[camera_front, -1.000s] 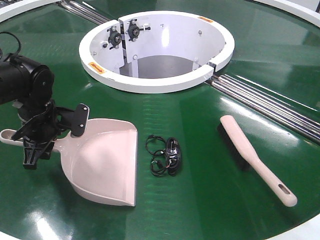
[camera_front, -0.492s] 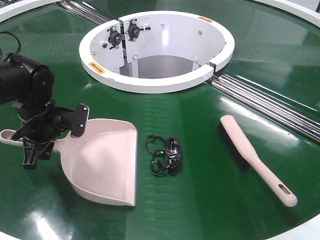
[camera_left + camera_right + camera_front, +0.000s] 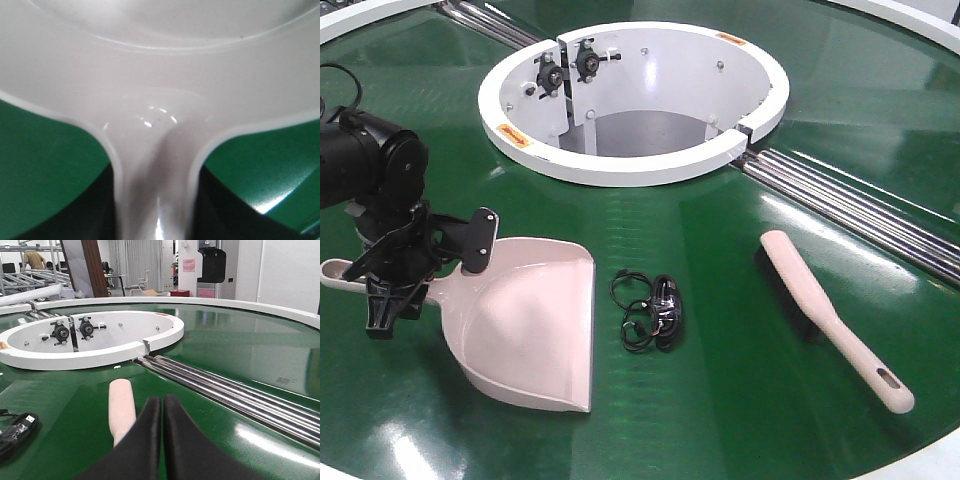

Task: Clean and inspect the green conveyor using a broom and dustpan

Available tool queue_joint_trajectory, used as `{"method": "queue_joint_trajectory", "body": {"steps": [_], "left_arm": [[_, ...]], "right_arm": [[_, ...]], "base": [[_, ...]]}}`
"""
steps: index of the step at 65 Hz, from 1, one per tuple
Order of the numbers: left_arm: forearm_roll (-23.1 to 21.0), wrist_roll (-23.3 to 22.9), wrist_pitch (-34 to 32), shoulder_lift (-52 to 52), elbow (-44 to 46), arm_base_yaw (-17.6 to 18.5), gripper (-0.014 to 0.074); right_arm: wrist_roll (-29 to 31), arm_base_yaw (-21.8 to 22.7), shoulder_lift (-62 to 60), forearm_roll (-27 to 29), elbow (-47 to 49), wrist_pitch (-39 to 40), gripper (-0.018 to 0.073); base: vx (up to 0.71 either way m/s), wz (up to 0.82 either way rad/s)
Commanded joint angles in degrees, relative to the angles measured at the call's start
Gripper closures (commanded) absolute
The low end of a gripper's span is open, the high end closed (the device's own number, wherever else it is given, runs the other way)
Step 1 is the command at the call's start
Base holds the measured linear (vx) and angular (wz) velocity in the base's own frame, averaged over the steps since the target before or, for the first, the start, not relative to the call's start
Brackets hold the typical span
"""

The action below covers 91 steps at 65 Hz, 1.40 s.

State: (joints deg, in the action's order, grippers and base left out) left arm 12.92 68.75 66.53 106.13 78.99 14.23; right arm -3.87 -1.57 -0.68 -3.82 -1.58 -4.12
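Observation:
The pale-pink dustpan [image 3: 530, 330] lies on the green conveyor [image 3: 720, 400] at the left, mouth towards the right. My left gripper [image 3: 424, 282] straddles its handle near the pan. In the left wrist view the handle [image 3: 152, 190] fills the gap between my black fingers [image 3: 97, 215], which press on both sides; my left gripper [image 3: 152, 222] is shut on it. The broom [image 3: 832, 315] lies at the right, bristles down. In the right wrist view my right gripper [image 3: 162, 402] is shut and empty, held level and well above belt height, on the near side of the broom [image 3: 122, 407].
A coiled black cable [image 3: 655, 310] lies between dustpan and broom; it also shows in the right wrist view [image 3: 15, 430]. The white ring housing [image 3: 620, 165] stands behind. Silver rollers [image 3: 860, 210] run diagonally at the right. The belt's white rim [image 3: 930, 465] is at the front right.

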Motion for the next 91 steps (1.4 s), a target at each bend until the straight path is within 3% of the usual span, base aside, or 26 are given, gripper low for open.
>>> {"method": "queue_joint_trajectory", "body": {"steps": [1, 21, 38, 48, 69, 76, 91], "left_arm": [[0.7, -1.1, -0.3, -2.6, 1.6, 0.3, 0.0603], [0.7, -1.1, -0.3, -2.6, 1.6, 0.3, 0.0603], [0.8, -1.1, -0.3, -2.6, 1.6, 0.3, 0.0603], [0.8, -1.1, -0.2, -2.6, 1.6, 0.3, 0.0603], [0.8, -1.1, -0.2, -2.6, 1.6, 0.3, 0.0603], [0.8, -1.1, -0.2, -2.6, 1.6, 0.3, 0.0603], [0.8, -1.1, -0.2, -2.6, 1.6, 0.3, 0.0603]], "right_arm": [[0.7, 0.1, -0.6, -0.3, -0.2, 4.1, 0.0568], [-0.1, 0.1, -0.6, 0.1, -0.2, 5.0, 0.0568], [-0.7, 0.2, -0.6, 0.2, 1.3, 14.9, 0.0568], [-2.6, 0.1, 2.6, 0.2, 9.4, 9.9, 0.0568], [-2.5, 0.1, 22.1, 3.5, 30.8, -10.1, 0.0568], [-2.2, 0.1, 27.3, 3.8, 34.1, -15.3, 0.0568], [-2.4, 0.1, 32.8, 5.6, 34.4, -17.0, 0.0568]], "base": [[0.0, 0.0], [0.0, 0.0], [0.0, 0.0], [0.0, 0.0], [0.0, 0.0], [0.0, 0.0], [0.0, 0.0]]}}
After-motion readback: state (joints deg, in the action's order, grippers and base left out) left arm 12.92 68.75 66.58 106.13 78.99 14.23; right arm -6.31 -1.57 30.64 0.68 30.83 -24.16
